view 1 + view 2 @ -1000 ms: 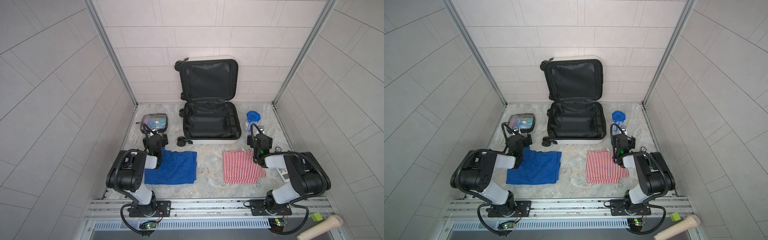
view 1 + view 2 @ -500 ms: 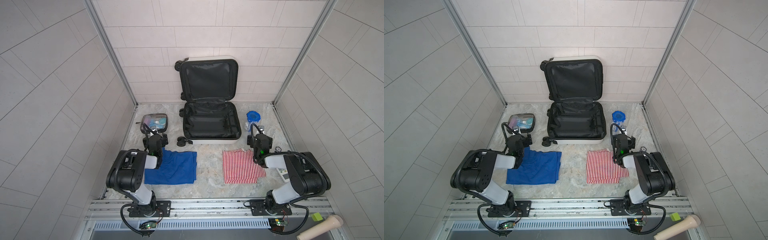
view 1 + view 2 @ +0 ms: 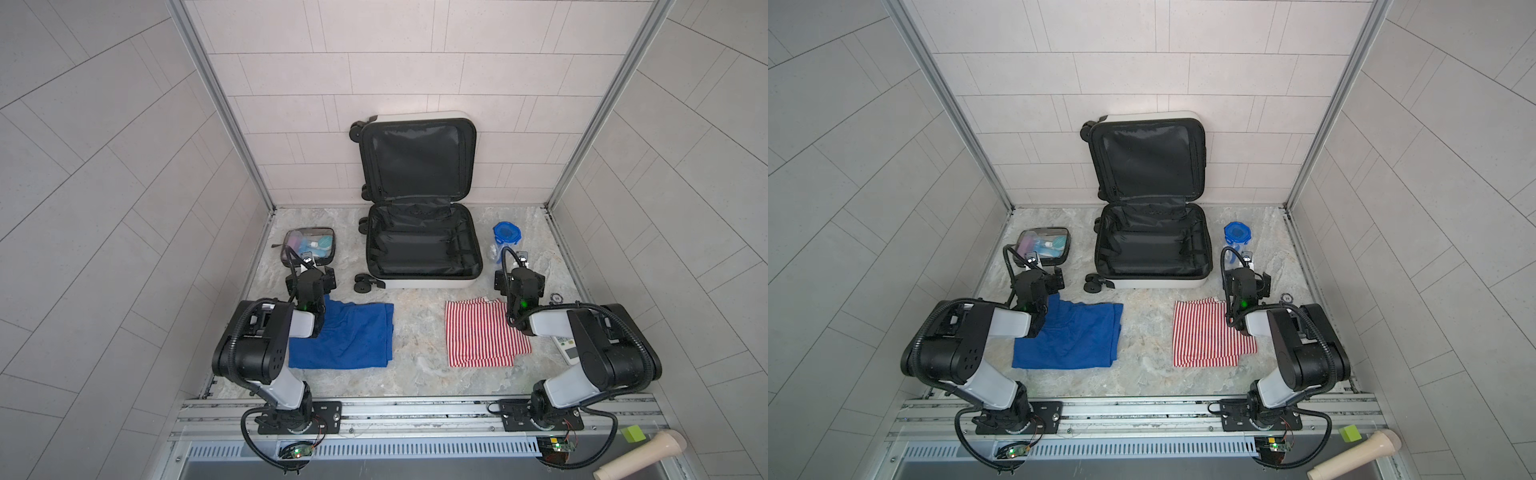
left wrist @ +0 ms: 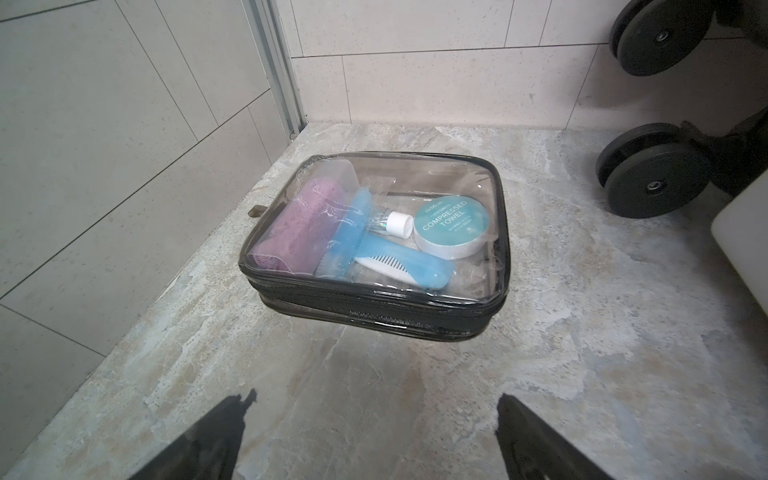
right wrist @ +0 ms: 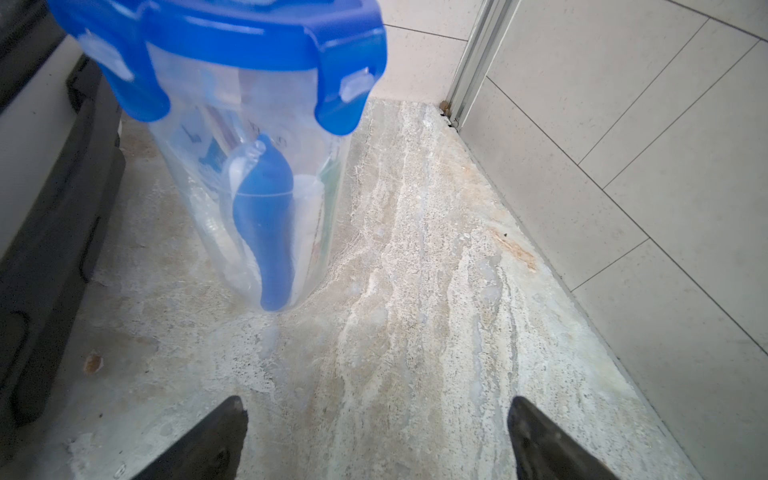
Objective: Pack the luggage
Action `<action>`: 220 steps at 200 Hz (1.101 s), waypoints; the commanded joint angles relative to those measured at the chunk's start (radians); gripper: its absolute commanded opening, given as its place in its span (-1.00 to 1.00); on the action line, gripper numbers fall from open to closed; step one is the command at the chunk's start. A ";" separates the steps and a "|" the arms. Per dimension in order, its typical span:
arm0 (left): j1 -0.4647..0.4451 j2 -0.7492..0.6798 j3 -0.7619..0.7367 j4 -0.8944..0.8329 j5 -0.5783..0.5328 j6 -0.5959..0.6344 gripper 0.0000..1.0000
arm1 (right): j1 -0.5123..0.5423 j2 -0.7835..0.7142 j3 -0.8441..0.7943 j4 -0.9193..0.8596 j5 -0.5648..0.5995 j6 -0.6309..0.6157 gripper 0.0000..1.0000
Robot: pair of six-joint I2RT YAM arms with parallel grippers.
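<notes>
Both top views, my count: one luggage [image 3: 422, 249], one clear pouch [image 4: 374, 232], one blue-lidded container [image 5: 257, 166], two folded clothes: blue garment [image 3: 353, 336], striped garment [image 3: 1208, 332]. Luggage lies open at the back of the counter [image 3: 415, 374], upper half leaning on the wall [image 3: 415, 75]; white shell, black lining. Left end effector [image 4: 374, 419] and right end effector [image 5: 376, 411] are spread wide, holding nothing.

Pale tiled walls [image 3: 415, 75] are closing in on three sides, thin seams running level at the back and slanting on the flanks. Silver posts [image 3: 221, 104] are standing in both back corners. Soft, even light is falling on the mottled grey-beige stone surface [image 3: 419, 357], which is meeting a metal rail [image 3: 415, 409] in front.
</notes>
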 commanded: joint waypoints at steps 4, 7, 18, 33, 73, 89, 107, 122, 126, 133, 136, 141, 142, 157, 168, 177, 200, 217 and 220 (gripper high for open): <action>-0.001 -0.011 -0.005 0.024 -0.002 0.010 1.00 | 0.001 -0.018 0.002 0.005 0.003 -0.007 0.99; -0.001 -0.011 -0.005 0.024 -0.002 0.009 1.00 | 0.002 -0.018 0.002 0.004 0.003 -0.006 0.99; -0.001 -0.012 -0.005 0.024 -0.002 0.009 1.00 | 0.001 -0.018 0.002 0.004 0.003 -0.006 0.99; -0.001 -0.012 -0.005 0.023 -0.003 0.009 1.00 | 0.002 -0.018 0.001 0.004 0.003 -0.007 0.99; 0.000 -0.012 -0.006 0.024 -0.001 0.010 1.00 | 0.002 -0.019 0.000 0.004 0.003 -0.006 0.99; -0.001 -0.012 -0.006 0.024 -0.002 0.009 1.00 | 0.001 -0.019 0.001 0.004 0.003 -0.006 0.99; -0.001 -0.014 -0.008 0.026 -0.001 0.009 1.00 | 0.001 -0.019 0.001 0.005 0.003 -0.006 0.99; -0.001 -0.031 -0.019 0.033 0.011 0.015 1.00 | 0.002 -0.021 -0.002 0.009 0.003 -0.006 0.99; -0.001 -0.046 -0.023 0.030 0.016 0.016 1.00 | 0.002 -0.023 -0.005 0.013 0.003 -0.006 0.99; -0.001 -0.074 -0.031 0.018 0.017 0.013 1.00 | 0.001 -0.030 -0.001 0.016 0.009 -0.016 0.99; -0.001 -0.086 -0.031 0.007 0.012 0.011 1.00 | 0.001 -0.037 0.008 -0.004 0.014 -0.014 0.99; -0.001 -0.106 -0.029 -0.013 0.002 0.007 1.00 | 0.001 -0.053 0.032 -0.061 0.029 0.001 0.99; -0.001 -0.111 -0.028 -0.019 -0.001 0.005 1.00 | 0.002 -0.059 0.044 -0.090 0.039 0.010 0.99; -0.001 -0.180 -0.010 -0.113 -0.014 0.000 1.00 | 0.000 -0.085 0.102 -0.225 0.070 0.029 0.99; -0.003 -0.231 0.001 -0.164 -0.009 0.007 1.00 | 0.000 -0.111 0.115 -0.266 0.076 0.030 0.99; -0.003 -0.274 0.013 -0.206 -0.015 0.003 1.00 | 0.001 -0.137 0.118 -0.295 0.091 0.038 0.99; -0.003 -0.392 0.083 -0.363 -0.031 -0.051 1.00 | 0.000 -0.233 0.132 -0.378 0.119 0.074 0.99; -0.004 -0.478 0.177 -0.538 -0.026 -0.127 1.00 | 0.000 -0.321 0.160 -0.493 0.123 0.131 0.99; -0.004 -0.492 0.192 -0.571 -0.020 -0.148 1.00 | 0.000 -0.332 0.164 -0.510 0.125 0.143 0.99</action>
